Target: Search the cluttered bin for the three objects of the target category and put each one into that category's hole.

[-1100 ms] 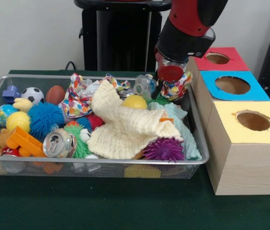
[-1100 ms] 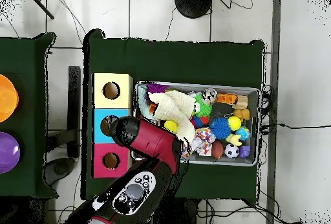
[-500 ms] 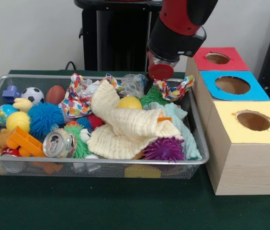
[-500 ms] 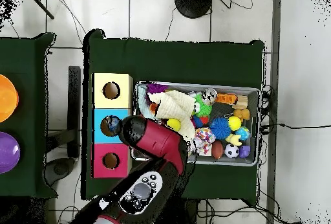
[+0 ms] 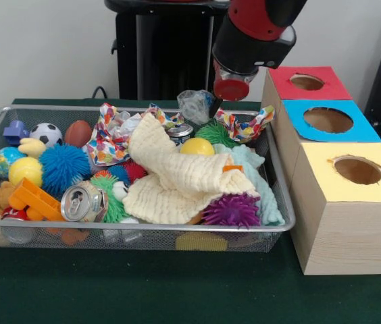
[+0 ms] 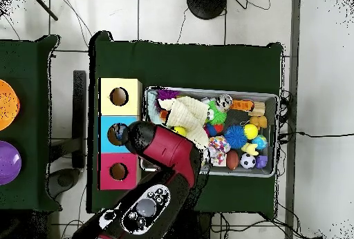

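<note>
The end effector [image 5: 219, 101] hangs above the wire bin's [image 5: 143, 227] 1 o'clock corner, gripping a crumpled clear plastic bag [image 5: 196, 104].

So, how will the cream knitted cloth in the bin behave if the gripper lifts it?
The cream knitted cloth lies folded and draped over toys, so it is probably floppy and light. Lifted, it would likely sag and might drag the purple spiky ball at its edge.

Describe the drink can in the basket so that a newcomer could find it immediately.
Start at the wire basket on the green table and go to its front edge, left of the big cream cloth. There the silver drink can lies on its side, its pull-tab end facing the camera, between an orange plastic toy and a green spiky ball. It is a shiny metal thing among soft toys.
</note>
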Tool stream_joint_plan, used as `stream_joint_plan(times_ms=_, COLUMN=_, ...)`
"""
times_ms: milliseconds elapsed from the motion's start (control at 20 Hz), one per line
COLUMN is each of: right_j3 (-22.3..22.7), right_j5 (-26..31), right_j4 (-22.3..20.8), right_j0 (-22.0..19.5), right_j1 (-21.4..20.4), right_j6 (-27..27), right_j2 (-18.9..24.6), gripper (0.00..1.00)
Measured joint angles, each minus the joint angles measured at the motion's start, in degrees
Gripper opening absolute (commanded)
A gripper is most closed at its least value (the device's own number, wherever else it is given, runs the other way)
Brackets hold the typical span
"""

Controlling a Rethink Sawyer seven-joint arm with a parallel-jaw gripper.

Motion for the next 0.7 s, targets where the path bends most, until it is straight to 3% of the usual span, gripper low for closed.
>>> stream_joint_plan(times_ms=700, right_j3=-0.4, right_j5=0.8, right_j4=0.0, right_j0=0.2, right_j1=-7.9, right_j6=0.0, right_j2=-3.0, gripper=0.00)
